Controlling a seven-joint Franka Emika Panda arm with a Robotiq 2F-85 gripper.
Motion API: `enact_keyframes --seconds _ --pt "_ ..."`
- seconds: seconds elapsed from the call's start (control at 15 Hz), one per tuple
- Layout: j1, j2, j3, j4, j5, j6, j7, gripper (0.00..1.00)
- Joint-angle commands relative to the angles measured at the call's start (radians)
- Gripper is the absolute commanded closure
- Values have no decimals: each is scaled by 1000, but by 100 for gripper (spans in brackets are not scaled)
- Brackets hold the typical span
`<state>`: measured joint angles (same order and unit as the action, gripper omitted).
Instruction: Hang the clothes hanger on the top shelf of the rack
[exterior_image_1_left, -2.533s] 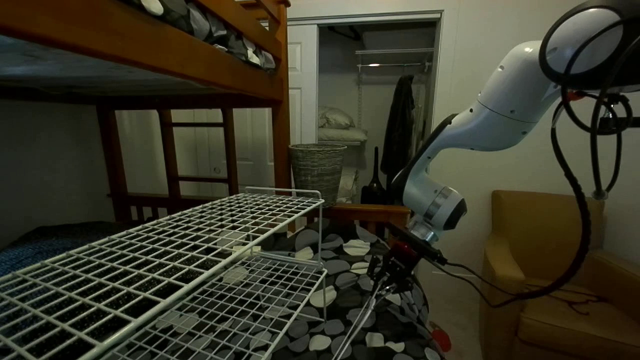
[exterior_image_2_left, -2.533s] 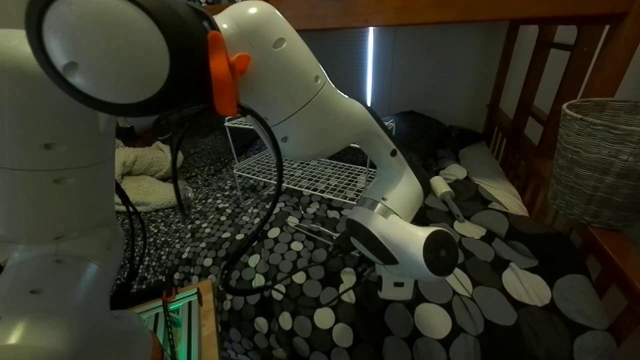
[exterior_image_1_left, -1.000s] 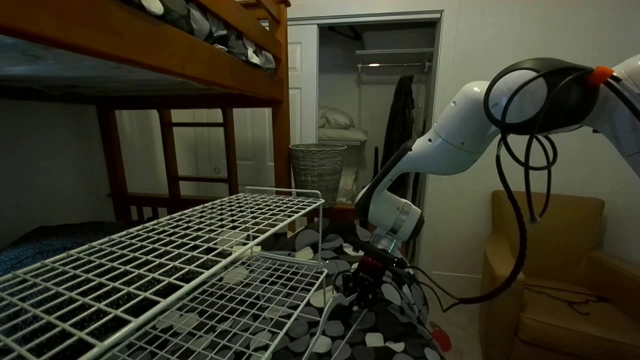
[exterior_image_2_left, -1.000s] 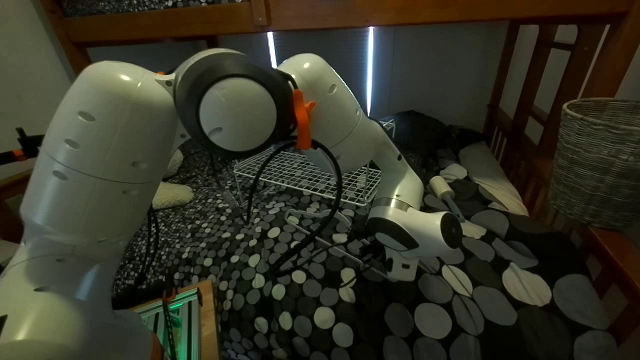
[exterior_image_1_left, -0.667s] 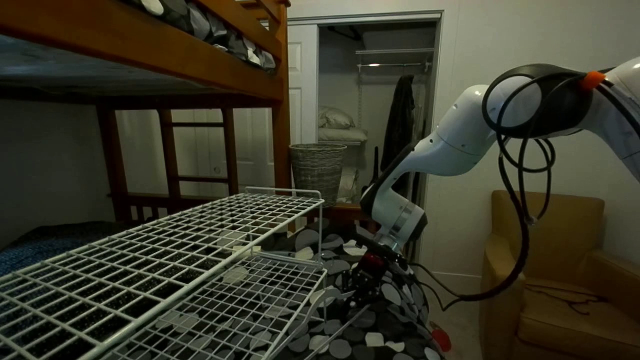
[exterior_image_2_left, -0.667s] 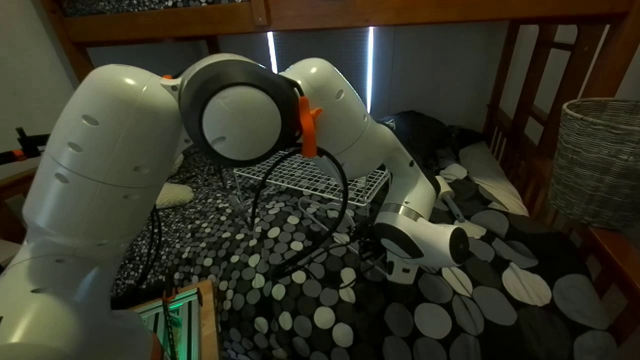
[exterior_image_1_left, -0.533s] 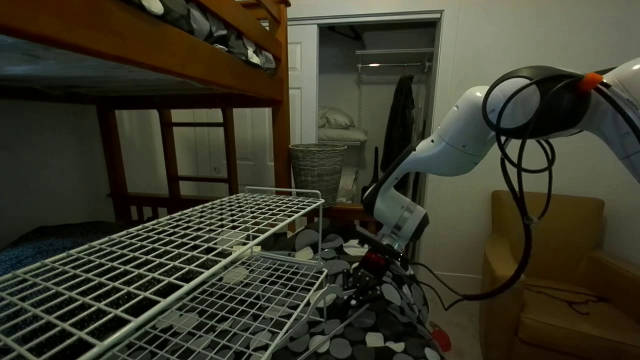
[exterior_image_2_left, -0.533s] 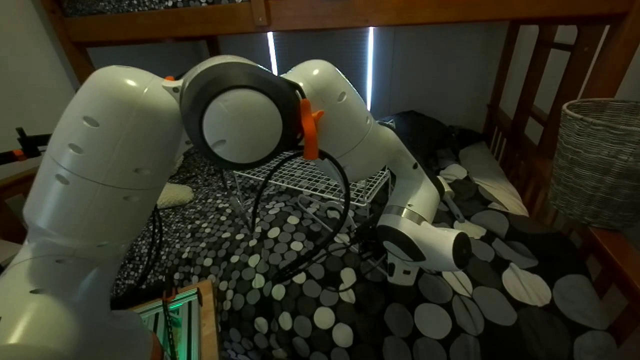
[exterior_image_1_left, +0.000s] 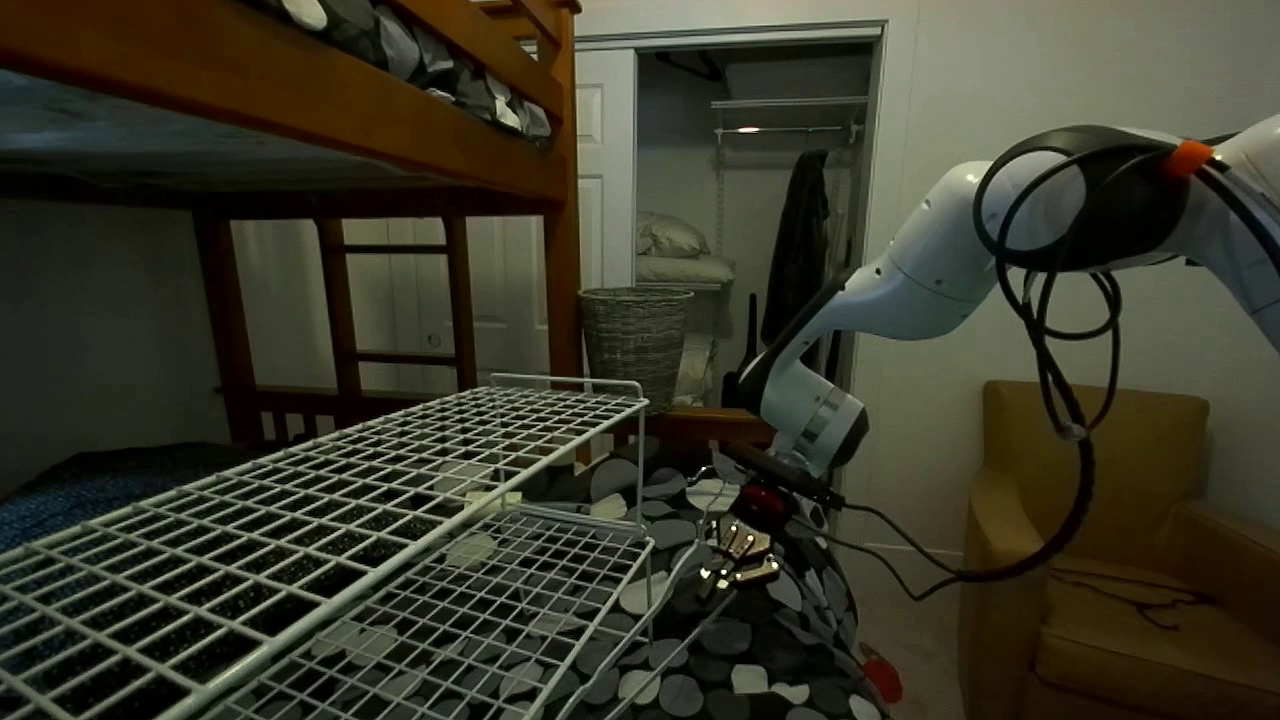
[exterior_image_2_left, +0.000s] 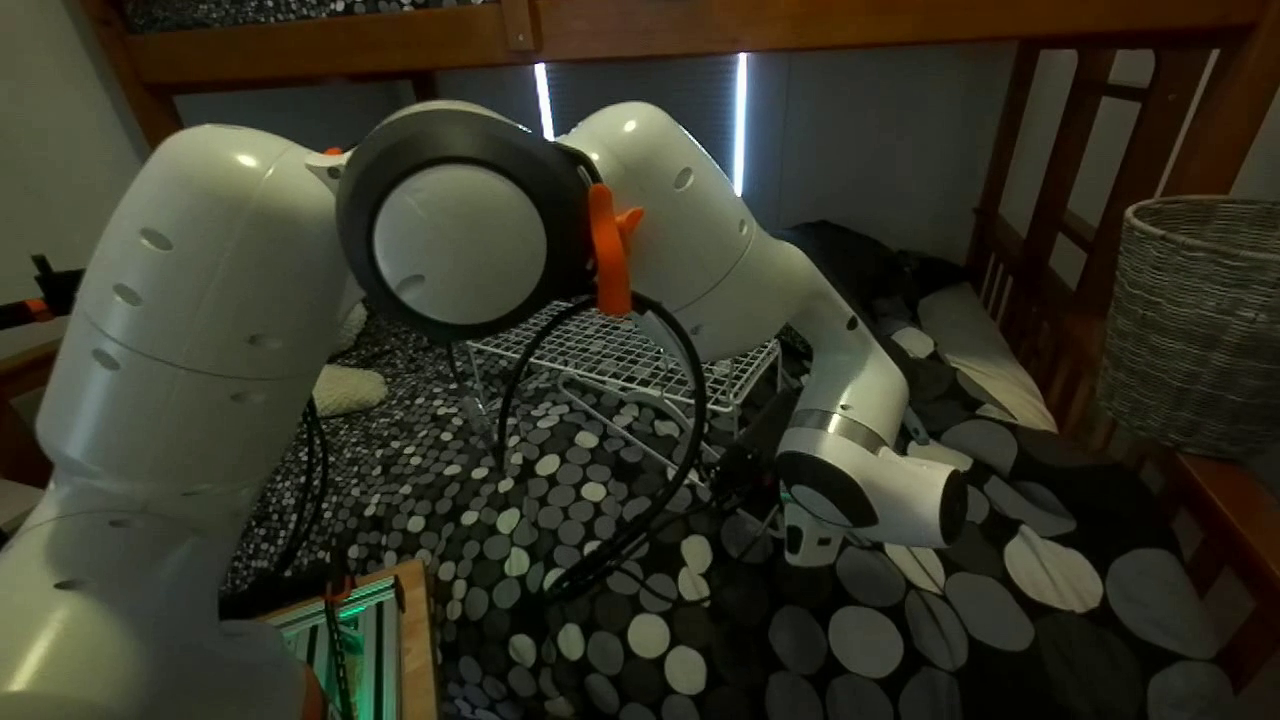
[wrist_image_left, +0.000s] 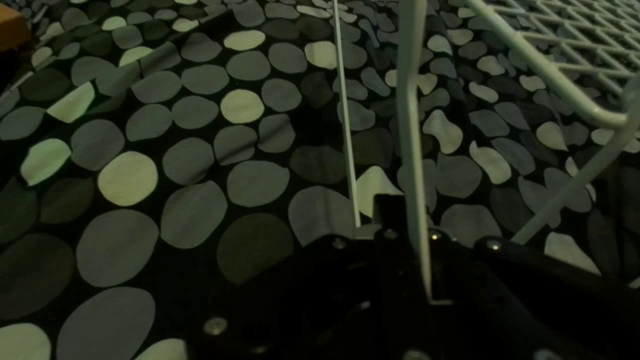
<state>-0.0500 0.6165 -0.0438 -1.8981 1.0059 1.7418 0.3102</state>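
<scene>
The clothes hanger (exterior_image_1_left: 682, 568) is thin and pale, and its long limbs run down and left from my gripper (exterior_image_1_left: 728, 572) in an exterior view. Its limbs also show in an exterior view (exterior_image_2_left: 625, 437). In the wrist view the dark gripper (wrist_image_left: 407, 220) is shut on the hanger (wrist_image_left: 411, 125), with one strip passing between the fingers. The gripper is beside the rack (exterior_image_1_left: 641, 470), lower than the top shelf (exterior_image_1_left: 330, 608). In an exterior view the arm covers the top shelf and part of the rack (exterior_image_2_left: 735, 400). In the wrist view a rack edge (wrist_image_left: 552, 69) is at upper right.
The rack stands on a bed with a dotted dark cover (exterior_image_2_left: 650, 635). A wicker basket (exterior_image_1_left: 637, 340) is by the wooden bunk bed frame (exterior_image_1_left: 562, 250). A roller (exterior_image_2_left: 915, 425) lies partly behind the arm. A tan armchair (exterior_image_1_left: 1095, 440) is at the right.
Over the longer span my arm swung toward the rack with the hanger. In the last half second the gripper rose slightly, moved a little away from the rack and turned, tilting the hanger.
</scene>
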Motion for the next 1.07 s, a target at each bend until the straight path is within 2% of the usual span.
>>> enact_keyframes --seconds 0.0,0.4,0.6,0.73,0.8,1.0 --pt "5 -49 -32 -7 -77 -83 63 100" --pt "23 -128 -80 4 -212 -132 282 100" --pt "24 -171 -82 10 -263 -161 373 100" --pt "24 -195 -74 11 -294 -174 380 100" --pt "10 -162 -64 18 -253 -146 349 99" --pt "14 -185 -63 18 -272 -157 363 99"
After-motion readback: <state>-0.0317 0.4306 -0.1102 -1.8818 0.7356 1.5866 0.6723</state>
